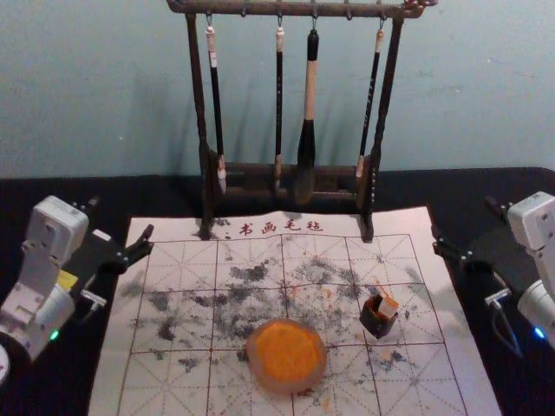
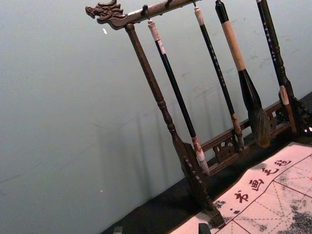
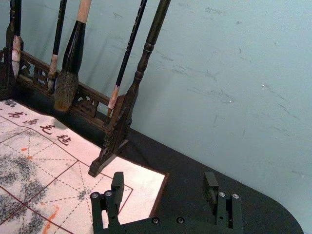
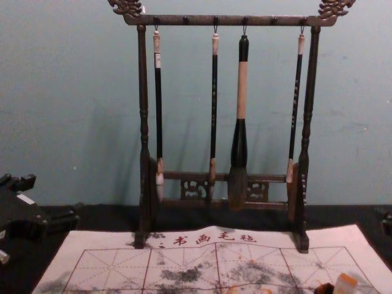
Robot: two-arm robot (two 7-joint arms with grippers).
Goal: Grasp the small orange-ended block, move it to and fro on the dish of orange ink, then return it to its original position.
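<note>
A: Where to find the block [image 1: 388, 307]?

B: Toward the right side of the mat [image 1: 147, 381], leaning in a small dark holder [image 1: 376, 326]; well apart from the dish of orange ink [image 1: 292, 386].

A: And the grippers?

B: Right gripper [image 3: 163, 175]: beside the mat's right edge, jaws wide, empty. Left gripper [image 1: 122, 216]: beside the left edge, parked, jaws likewise parted and empty.

A: Step in hand, by inference: reaching for the block with the nearer, right gripper. Best method?

B: Approach from above, jaws matched to the tilt, one on either side of the exposed part. Close gently above the holder's rim, to avoid tipping or pinching the holder. Lift along the lean, never sideways. Note angle and seat for the later return.
</note>
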